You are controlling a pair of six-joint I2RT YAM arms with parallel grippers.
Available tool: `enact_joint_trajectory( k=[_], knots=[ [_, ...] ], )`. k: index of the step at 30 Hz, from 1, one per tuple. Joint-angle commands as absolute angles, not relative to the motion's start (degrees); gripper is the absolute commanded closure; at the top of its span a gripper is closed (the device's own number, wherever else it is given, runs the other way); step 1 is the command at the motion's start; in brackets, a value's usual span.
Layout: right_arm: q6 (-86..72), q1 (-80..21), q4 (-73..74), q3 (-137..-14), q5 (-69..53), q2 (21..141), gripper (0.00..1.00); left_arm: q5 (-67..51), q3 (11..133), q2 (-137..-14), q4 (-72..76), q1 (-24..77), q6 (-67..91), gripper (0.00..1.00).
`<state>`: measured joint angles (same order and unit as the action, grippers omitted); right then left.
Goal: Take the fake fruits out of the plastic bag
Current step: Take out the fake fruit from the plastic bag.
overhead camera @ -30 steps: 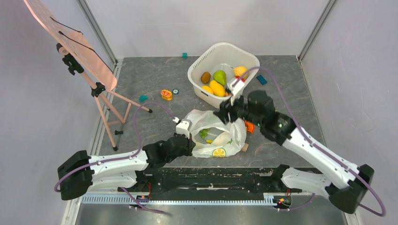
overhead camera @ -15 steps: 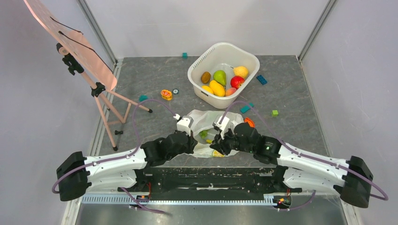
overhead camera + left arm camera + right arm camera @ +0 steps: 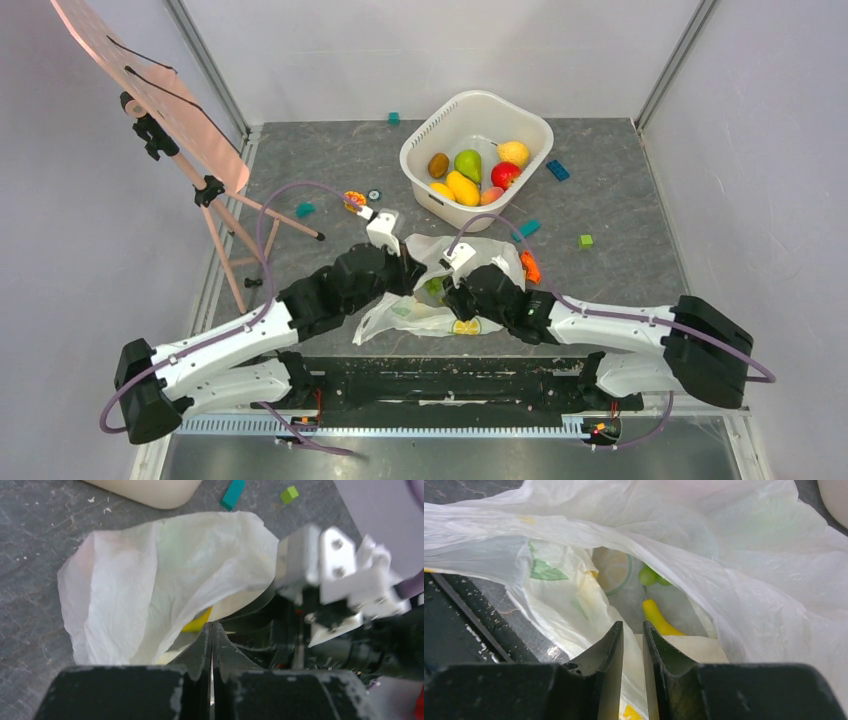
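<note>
The plastic bag (image 3: 490, 262) lies crumpled in front of the arms, its mouth toward them. My left gripper (image 3: 412, 272) is shut and empty above the bag's left side; in the left wrist view its jaws (image 3: 211, 626) are pressed together over the white bag (image 3: 150, 570). My right gripper (image 3: 447, 295) is at the bag's mouth, jaws only narrowly apart and empty (image 3: 633, 627). Inside the bag (image 3: 749, 555) I see a yellow banana (image 3: 656, 619) just beyond the fingertips and a round green fruit (image 3: 648, 576) farther in.
A rigid white tub (image 3: 420, 140) at the back holds a red apple (image 3: 505, 174) and several other fruits. Small blocks lie right of the bag: teal (image 3: 525, 229), green (image 3: 585, 241), an orange piece (image 3: 530, 267). An easel (image 3: 180, 110) stands far left.
My right gripper swung back from over the tub, leaving a red apple there, down to the bag's mouth. My left gripper moved up and away.
</note>
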<state>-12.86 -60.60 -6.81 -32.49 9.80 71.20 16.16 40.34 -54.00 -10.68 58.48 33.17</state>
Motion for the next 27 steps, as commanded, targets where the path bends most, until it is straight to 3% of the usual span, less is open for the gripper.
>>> enact_joint_trajectory(
  k=[1,6,16,27],
  knots=[
    [-15.1,-60.7,-13.5,-32.8,13.5,74.3,0.77,9.0,44.6,-57.7,-9.6,51.6,28.5,0.98],
    [-14.5,-60.6,-17.6,-31.3,14.1,75.2,0.76,7.2,46.3,-65.5,-6.7,45.0,27.5,0.98],
    [-8.5,-60.2,-22.7,-33.1,13.0,78.7,0.55,2.3,46.3,-77.1,-0.2,29.5,29.2,0.98],
    [-6.9,-58.1,-23.2,-39.7,12.4,87.0,0.5,0.9,49.9,-86.5,6.8,25.8,30.8,0.98]
  ],
)
